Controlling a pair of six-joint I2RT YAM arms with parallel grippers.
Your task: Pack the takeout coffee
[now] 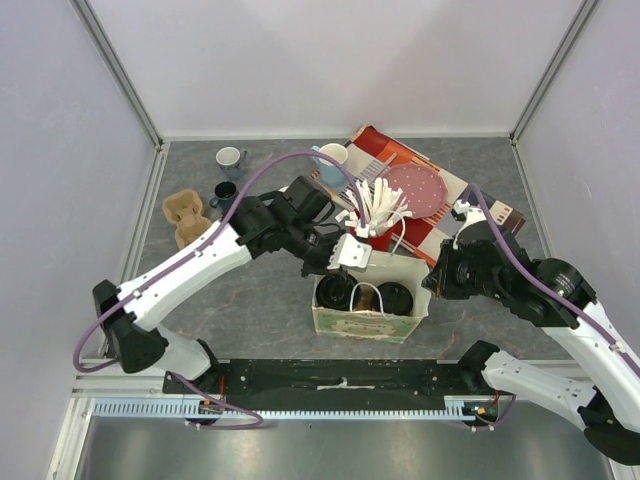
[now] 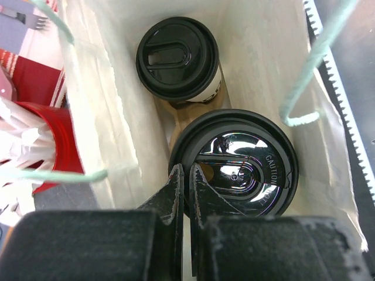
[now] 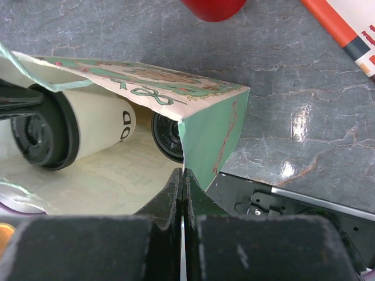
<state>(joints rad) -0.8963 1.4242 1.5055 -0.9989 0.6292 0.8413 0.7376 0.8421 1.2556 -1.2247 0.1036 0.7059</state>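
Note:
Two takeout coffee cups with black lids stand in a paper gift bag (image 1: 365,322), one on the left (image 1: 335,290) and one on the right (image 1: 395,297). In the left wrist view the near lid (image 2: 234,161) and the far lid (image 2: 176,55) show from above, with brown cardboard (image 2: 187,111) between them. My left gripper (image 2: 187,172) hangs shut over the near lid's left rim, with nothing plainly between its fingers. My right gripper (image 3: 183,172) is shut on the bag's right rim (image 3: 214,137). Past it lie a cream cup side with dark lettering (image 3: 96,120) and the second lid (image 3: 170,137).
A cardboard cup carrier (image 1: 185,215) lies at the left. Behind it stand a white mug (image 1: 230,157), a dark blue mug (image 1: 225,192) and a light blue mug (image 1: 330,160). A red cup of white utensils (image 1: 380,210) and pink dotted plates (image 1: 415,188) sit behind the bag.

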